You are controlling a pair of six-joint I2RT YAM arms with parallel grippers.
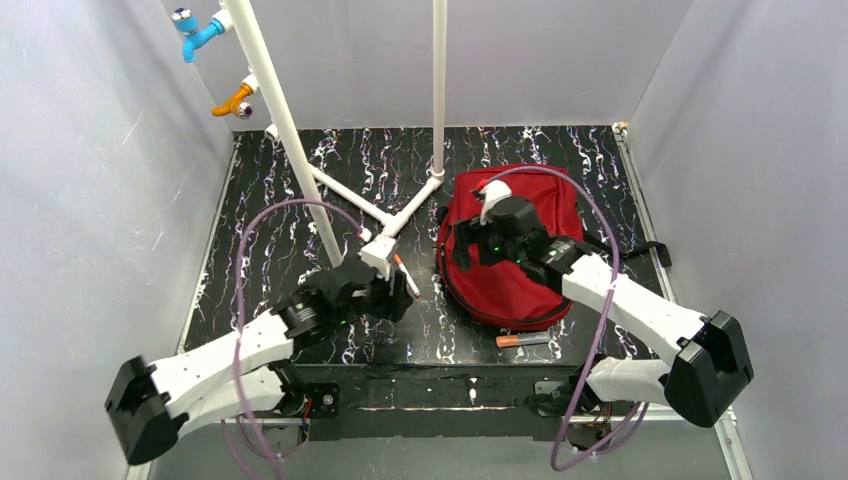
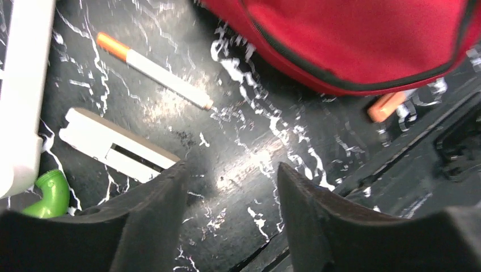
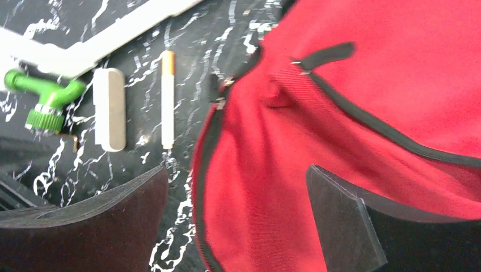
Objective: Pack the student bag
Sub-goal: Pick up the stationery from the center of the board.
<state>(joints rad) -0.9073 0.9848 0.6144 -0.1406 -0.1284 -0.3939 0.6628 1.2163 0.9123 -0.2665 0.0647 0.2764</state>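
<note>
The student bag (image 1: 520,275) is a dark-red backpack lying flat on the right half of the black marbled table. My right gripper (image 1: 462,248) hovers over its left edge. In the right wrist view that gripper (image 3: 237,170) stands wide open astride the bag's (image 3: 340,130) dark zip seam, holding nothing. My left gripper (image 1: 398,298) is just left of the bag and close to the table; its fingers (image 2: 230,170) are open over bare tabletop. A white pen with an orange cap (image 2: 153,71) lies ahead of it. A second orange-capped pen (image 1: 522,340) lies at the bag's near edge.
A white pipe frame (image 1: 290,130) rises from the table's middle and left, with blue (image 1: 195,35) and orange (image 1: 235,100) fittings up high. A flat white block (image 2: 116,146) and a green pipe fitting (image 2: 48,195) lie beside the first pen. Grey walls close in three sides.
</note>
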